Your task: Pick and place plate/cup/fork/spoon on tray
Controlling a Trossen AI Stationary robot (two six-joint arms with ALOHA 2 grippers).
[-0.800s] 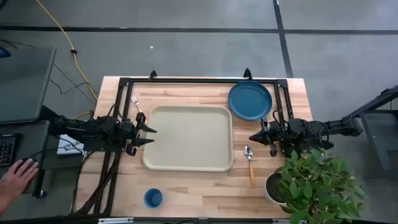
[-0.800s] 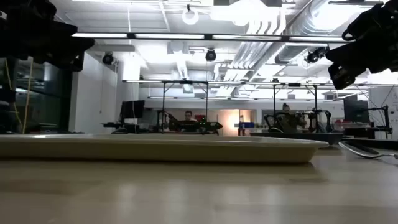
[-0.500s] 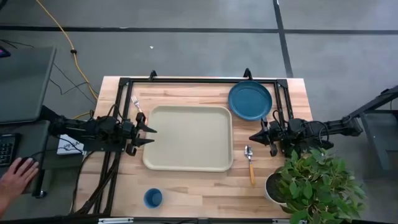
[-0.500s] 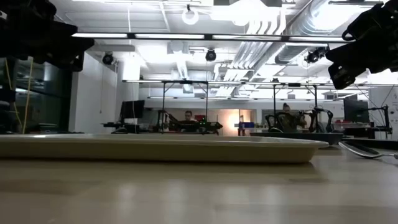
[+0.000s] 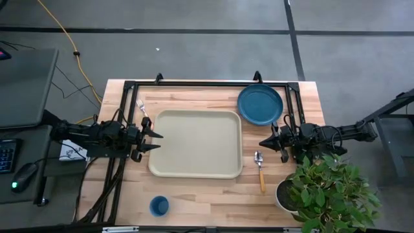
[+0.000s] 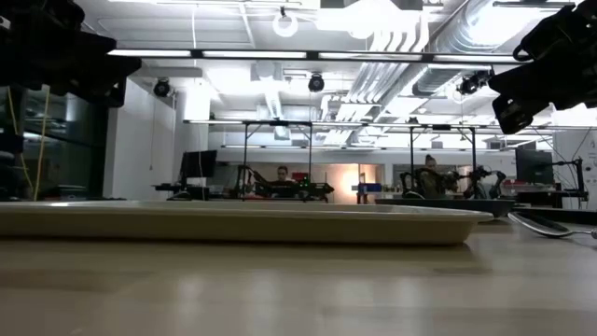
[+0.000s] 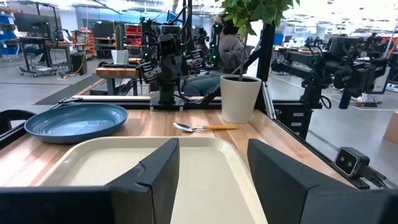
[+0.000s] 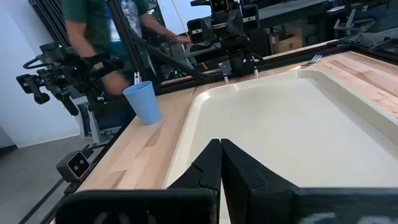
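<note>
Both arms wait at the tray's two ends, nothing held.

We see the tray at frame centre on the desk; left hand fingers apart, right hand pressed together. Plate upper right, spoon right of tray, fork upper left, cup lower left.

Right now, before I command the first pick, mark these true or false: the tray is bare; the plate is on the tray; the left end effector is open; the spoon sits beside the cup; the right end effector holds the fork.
1. The tray is bare: true.
2. The plate is on the tray: false, it lies on the table past the tray's far right corner.
3. The left end effector is open: true.
4. The spoon sits beside the cup: false, it lies right of the tray by the plant pot.
5. The right end effector holds the fork: false, it is shut and empty.
</note>
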